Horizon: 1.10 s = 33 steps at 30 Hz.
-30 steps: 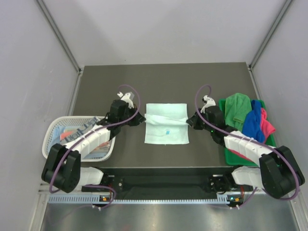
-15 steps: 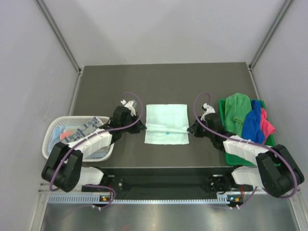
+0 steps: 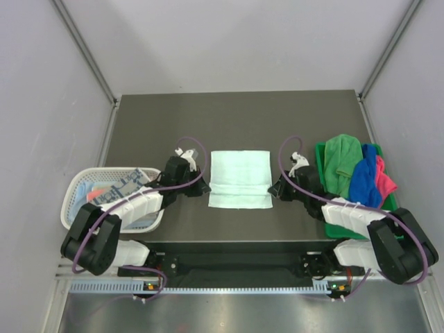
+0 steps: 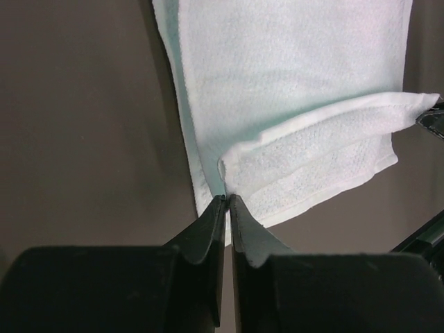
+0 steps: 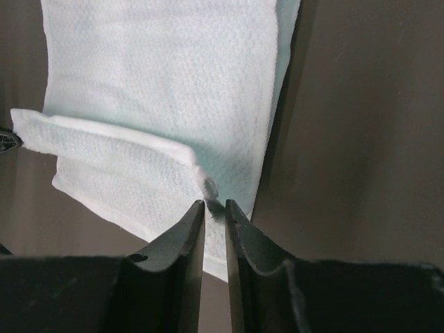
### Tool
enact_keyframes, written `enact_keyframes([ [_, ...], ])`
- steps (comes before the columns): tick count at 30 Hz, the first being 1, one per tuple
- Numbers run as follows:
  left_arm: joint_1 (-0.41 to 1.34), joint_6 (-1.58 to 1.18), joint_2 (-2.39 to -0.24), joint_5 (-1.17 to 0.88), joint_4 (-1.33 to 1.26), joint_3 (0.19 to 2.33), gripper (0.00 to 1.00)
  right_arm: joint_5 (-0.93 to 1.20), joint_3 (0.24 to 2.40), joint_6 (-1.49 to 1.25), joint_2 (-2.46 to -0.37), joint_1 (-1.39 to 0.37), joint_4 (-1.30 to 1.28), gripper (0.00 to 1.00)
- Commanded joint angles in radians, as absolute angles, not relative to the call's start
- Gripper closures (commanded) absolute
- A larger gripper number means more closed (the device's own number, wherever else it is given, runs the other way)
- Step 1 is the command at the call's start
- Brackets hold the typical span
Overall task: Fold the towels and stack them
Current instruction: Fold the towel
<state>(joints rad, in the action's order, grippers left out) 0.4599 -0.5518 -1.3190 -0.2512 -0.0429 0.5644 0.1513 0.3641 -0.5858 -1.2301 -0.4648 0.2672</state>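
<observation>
Dark grey table (image 3: 139,125), grey walls on three sides; both arms reach in from the near edge.

Layout, near to far:
- Near left: white plastic mesh basket (image 3: 75,208) holding folded towels (image 3: 104,192), coral pink and navy patterned.
- left gripper (image 3: 202,187): fingers pressed together, nipping the left corner of a raised flap.
- right gripper (image 3: 275,189): fingers closed to a thin slit on the flap's right corner; only the very tip of the cloth sits in the bite.
- pale mint cloth towel (image 3: 240,166): flat at table centre, between the two grippers, well apart from basket and bin; the flap is held just above its near part, not yet laid.
- Far right: green plastic bin (image 3: 375,148) with unfolded towels (image 3: 343,156) heaped in it, green, blue and pink.

Risks (judgement):
1. The right corner could slip from its shallow nip; the flap would then drop skewed.
2. Release could be unequal; one corner down ahead of the other gives a crooked fold line.
3. The fingertips ride low over the lower layer; they could catch and drag it, bunching the near hem.
4. The flap edge could land short of the near hem; uneven halves make a poor base for stacking.

Orientation: the towel's edges lie about square to the table's edges; its outline is slightly wider left-to-right than near-to-far; the flap is a narrow band with its long axis left-right, gripper to gripper.
</observation>
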Motion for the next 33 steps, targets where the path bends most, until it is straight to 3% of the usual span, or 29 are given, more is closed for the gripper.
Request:
enact_keyframes([
  [1, 0.465, -0.56, -1.278, -0.221, -0.031, 0.557, 0.88, 0.184, 0.348, -0.586, -1.186, -0.48, 0.31, 0.81],
  [4, 0.465, -0.563, -1.256, -0.207, -0.009, 0.555, 0.86, 0.198, 0.348, -0.578, -1.157, -0.482, 0.278, 0.76],
  [7, 0.463, -0.566, -1.226, -0.204, 0.026, 0.549, 0.8, 0.187, 0.347, -0.569, -1.12, -0.483, 0.235, 0.76],
  [14, 0.466, -0.575, -1.17, -0.169, 0.067, 0.609, 0.77, 0.117, 0.399, -0.583, -1.074, -0.483, 0.169, 0.74],
  [24, 0.471, -0.563, -1.517, -0.109, 0.141, 0.871, 0.78, 0.035, 0.587, -0.583, -1.31, -0.483, 0.127, 0.76],
  [33, 0.534, -0.549, -1.576, -0.143, 0.193, 0.881, 0.79, 0.052, 0.526, -0.58, -1.309, -0.492, 0.124, 0.77],
])
